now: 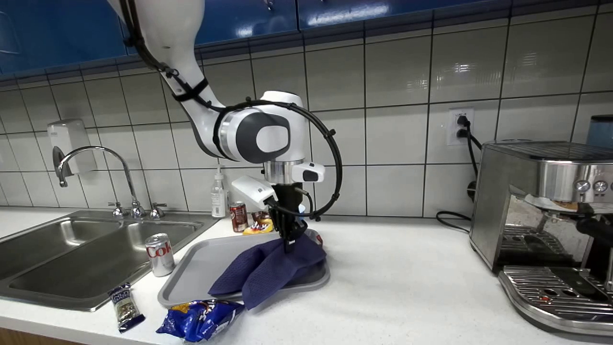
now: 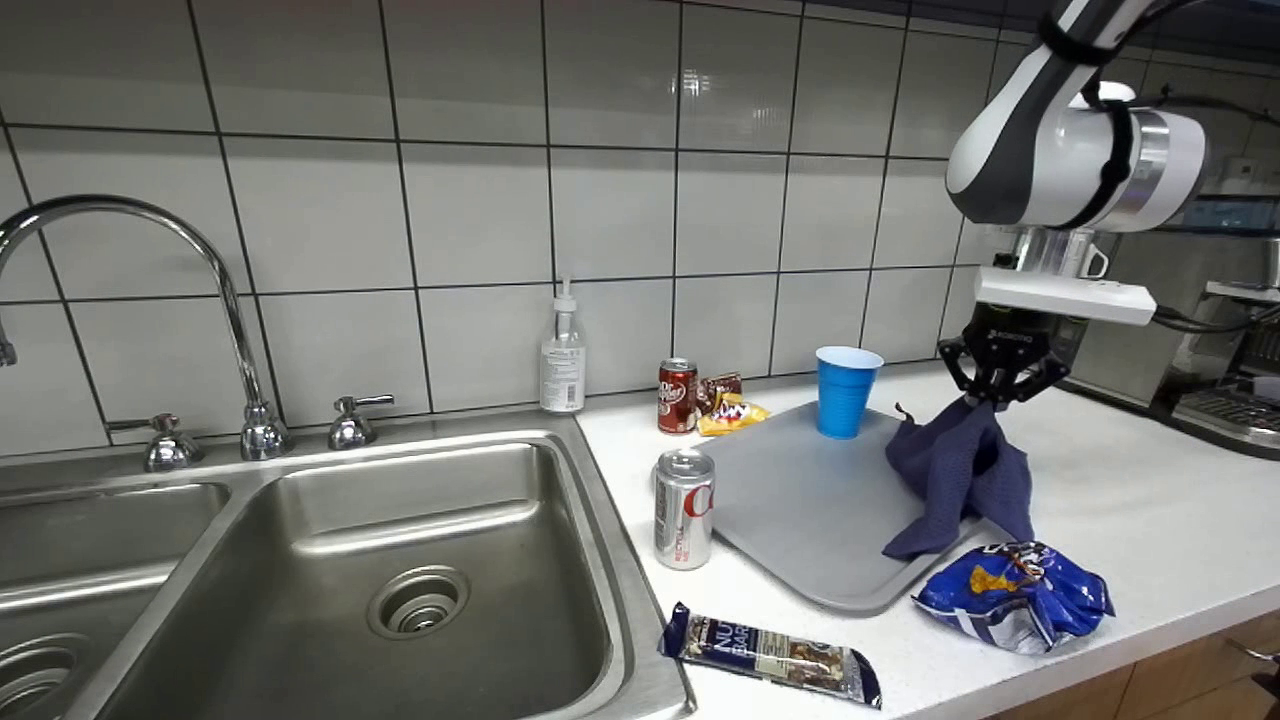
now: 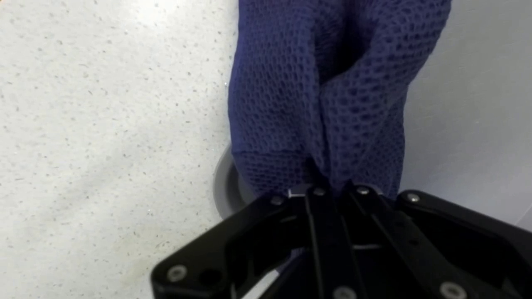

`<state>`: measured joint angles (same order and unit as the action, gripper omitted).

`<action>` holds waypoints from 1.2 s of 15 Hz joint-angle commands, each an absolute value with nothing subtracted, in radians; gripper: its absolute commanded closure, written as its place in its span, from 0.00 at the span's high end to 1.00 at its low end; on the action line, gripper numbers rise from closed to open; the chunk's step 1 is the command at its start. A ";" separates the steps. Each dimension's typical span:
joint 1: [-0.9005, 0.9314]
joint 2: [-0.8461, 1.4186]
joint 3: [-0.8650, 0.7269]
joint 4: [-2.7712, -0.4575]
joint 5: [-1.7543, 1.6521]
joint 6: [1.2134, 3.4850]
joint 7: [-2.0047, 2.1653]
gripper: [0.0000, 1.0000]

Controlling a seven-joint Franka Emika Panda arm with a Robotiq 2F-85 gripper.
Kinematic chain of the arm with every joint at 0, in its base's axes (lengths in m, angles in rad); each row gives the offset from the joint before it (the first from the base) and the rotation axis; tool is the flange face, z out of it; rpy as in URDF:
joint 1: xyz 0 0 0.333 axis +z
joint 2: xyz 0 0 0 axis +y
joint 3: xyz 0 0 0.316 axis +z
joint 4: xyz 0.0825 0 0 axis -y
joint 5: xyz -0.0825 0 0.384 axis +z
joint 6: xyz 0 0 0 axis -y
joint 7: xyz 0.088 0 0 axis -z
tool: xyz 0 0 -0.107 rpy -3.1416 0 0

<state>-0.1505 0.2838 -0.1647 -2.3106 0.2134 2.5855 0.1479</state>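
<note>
Though outside wrist view, blue cup near cloth

Arm bent at the wrist, pincer pointing down, jaws close together

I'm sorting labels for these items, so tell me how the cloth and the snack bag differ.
The cloth is matte with a dimpled weave; the snack bag is shiny and printed. The cloth is bunched at its top in the closed pincer and hangs down from it, while the snack bag lies on the counter, ungripped. Both are bluish and crumpled.
</note>
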 commanded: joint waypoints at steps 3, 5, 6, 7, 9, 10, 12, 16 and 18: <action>-0.143 0.312 -0.171 -2.278 0.192 2.573 0.208 0.01; -0.142 0.320 -0.173 -2.272 0.191 2.573 0.218 0.01; -0.141 0.323 -0.174 -2.270 0.191 2.574 0.222 0.01; -0.141 0.327 -0.174 -2.267 0.191 2.574 0.227 0.01; -0.140 0.333 -0.175 -2.263 0.190 2.577 0.234 0.01; -0.138 0.335 -0.175 -2.262 0.189 2.581 0.238 0.01; -0.137 0.337 -0.176 -2.260 0.186 2.581 0.242 0.01; -0.130 0.339 -0.181 -2.260 0.171 2.583 0.253 0.45; -0.130 0.337 -0.181 -2.261 0.166 2.585 0.253 0.60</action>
<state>-0.1428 0.3316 -0.1689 -2.2775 0.1963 2.5877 0.2156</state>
